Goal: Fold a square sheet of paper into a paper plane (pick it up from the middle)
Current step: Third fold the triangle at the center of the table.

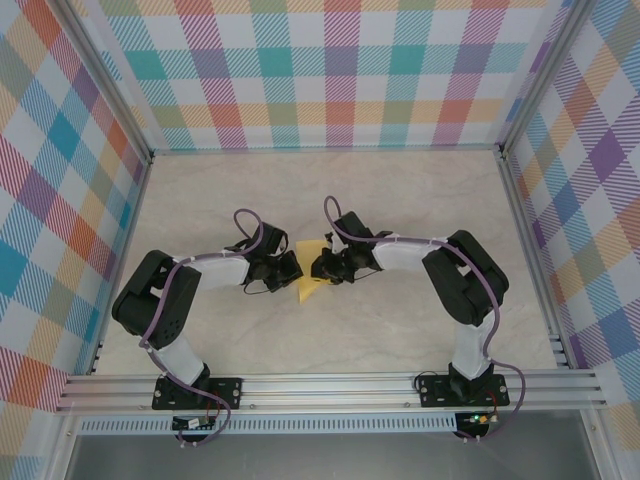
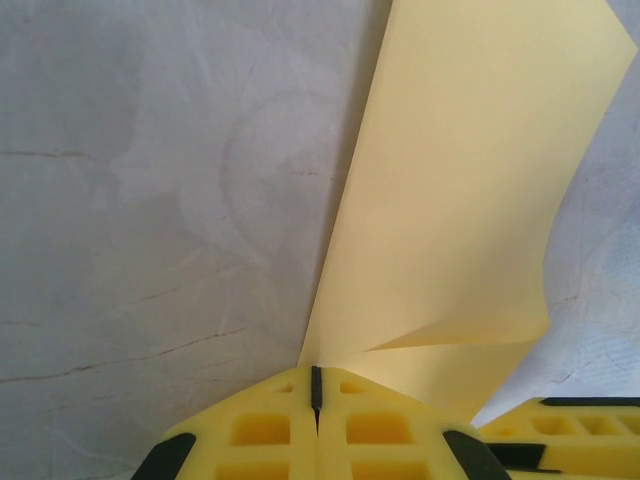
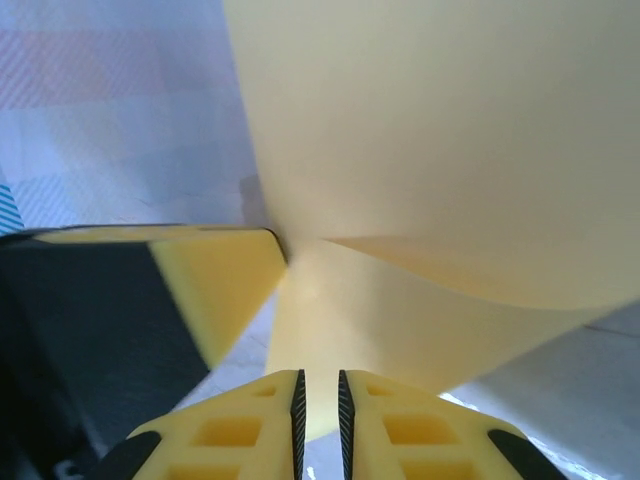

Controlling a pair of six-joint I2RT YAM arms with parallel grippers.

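The square sheet of paper (image 1: 308, 284) is yellow and held up off the table between the two grippers, mid-table. My left gripper (image 1: 296, 268) is shut on its left edge; in the left wrist view the jaws (image 2: 317, 385) pinch the sheet (image 2: 470, 180), which rises bent with one fold line. My right gripper (image 1: 318, 268) faces it from the right. In the right wrist view its pads (image 3: 320, 400) stand a narrow gap apart, with the lower edge of the curved sheet (image 3: 440, 150) showing in the gap. No finished paper plane is in view.
The table top (image 1: 330, 190) is pale marbled stone, walled by checked panels at the back and sides. An aluminium rail (image 1: 330, 385) runs along the near edge with both arm bases on it. The left gripper's finger (image 3: 215, 285) sits close by the right jaws.
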